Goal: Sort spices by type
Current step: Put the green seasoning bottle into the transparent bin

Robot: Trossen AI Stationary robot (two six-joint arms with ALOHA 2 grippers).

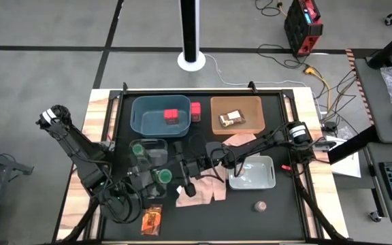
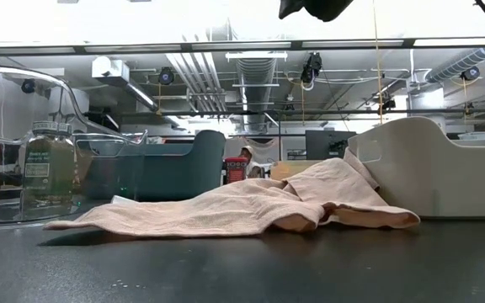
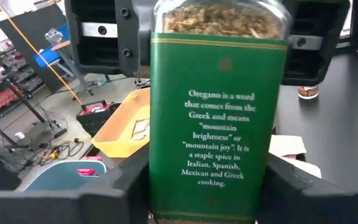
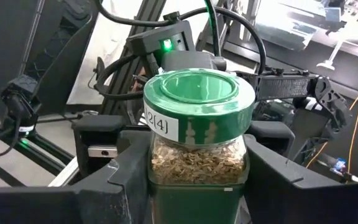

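1. I read this as a handover. The oregano jar (image 1: 163, 175) hangs above the table near its middle, just beside the clear bin (image 1: 156, 144). The left gripper (image 3: 207, 193) pinches its labelled body from both sides. The right gripper (image 4: 197, 180) has its fingers pressed against the glass just under the green lid.
2. With both arms clamped on one jar, any move by either arm pulls against the other. That could twist the jar out of a grip or strain the fingers.
3. If one gripper lets go before the other's hold is firm, the jar drops. From my views I cannot judge how hard either side squeezes, and smooth glass looks likely to slide.
4. A fall would land on or near the pink cloth (image 1: 199, 190). The jar could roll from there, or burst its lid and scatter herbs.
5. The matching green-lidded jar (image 1: 139, 148) already stands in the clear bin. Lowering this one too close could knock it over, or catch the bin's wall.
6. Sorting error is the quieter risk. The teal bin (image 1: 141, 122) holds a red box (image 1: 171, 116) and the orange bin (image 1: 250, 109) a brown packet (image 1: 232, 119), so either would be the wrong home.
7. The arms cross tightly over the middle, so I judge that a careless retreat could drag the cloth or bump the grey bin (image 1: 252, 178).
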